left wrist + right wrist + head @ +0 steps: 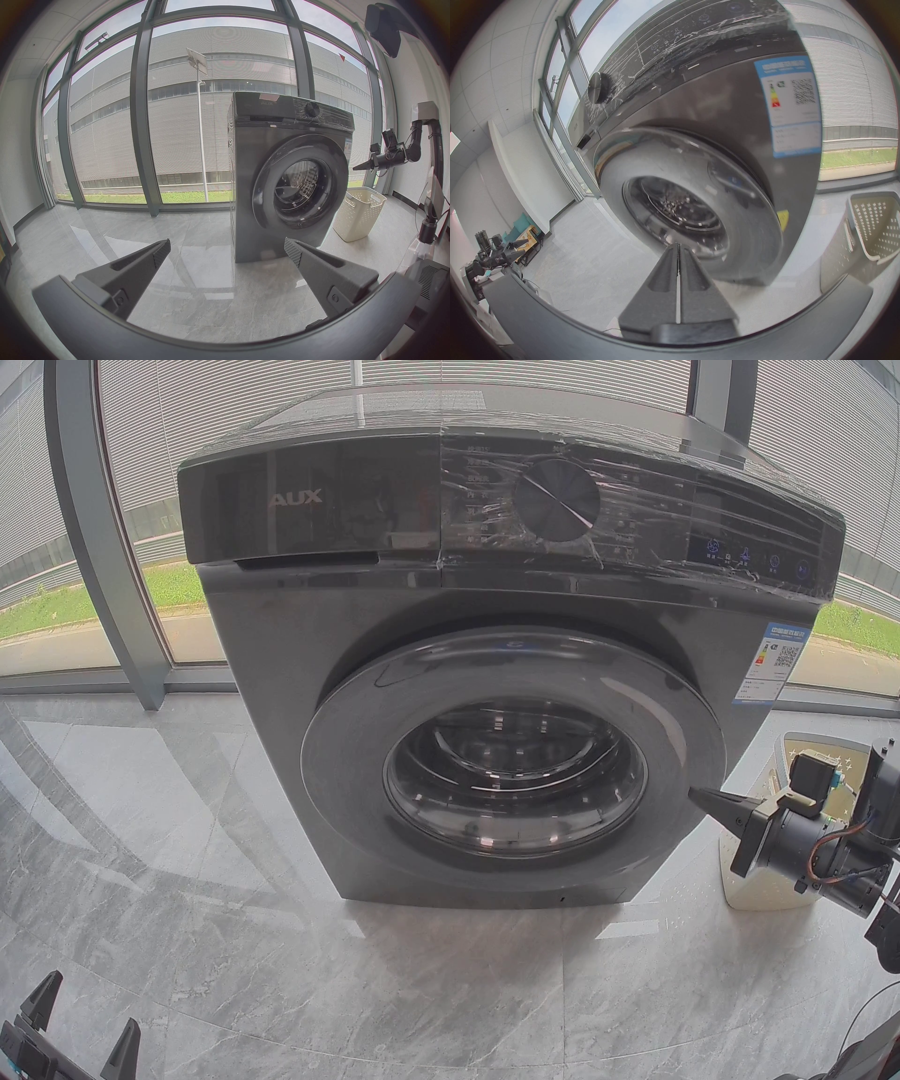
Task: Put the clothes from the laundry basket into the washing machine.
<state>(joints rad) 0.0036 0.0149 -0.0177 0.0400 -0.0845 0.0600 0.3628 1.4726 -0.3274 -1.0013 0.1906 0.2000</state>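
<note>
Seen: 1 washer [272, 641], dark grey, on the floor [187, 847], w/ big windows [150, 501] behind. Has 1 round door [511, 772], shut, w/ shiny drum seen thru the glass. Has 1 dial [557, 499] up top and 1 sticker [773, 660] on the front, on the robot's right side.

Also 1 basket [764, 890], pale, w/ small holes in the sides. Stands upright on the floor, just beside the washer, on the robot's right. Can't tell what's inside.

2 tools in all.

R tool [698, 795]: pinched fully shut, holding nothing. Up in the air, tip pointing at the door's right edge and very nr it. Can't tell if touching. In front of the basket in head view.

L tool [86, 1016]: wide open, holding nothing. Low down on the robot's left, well apart from washer and basket.
</note>
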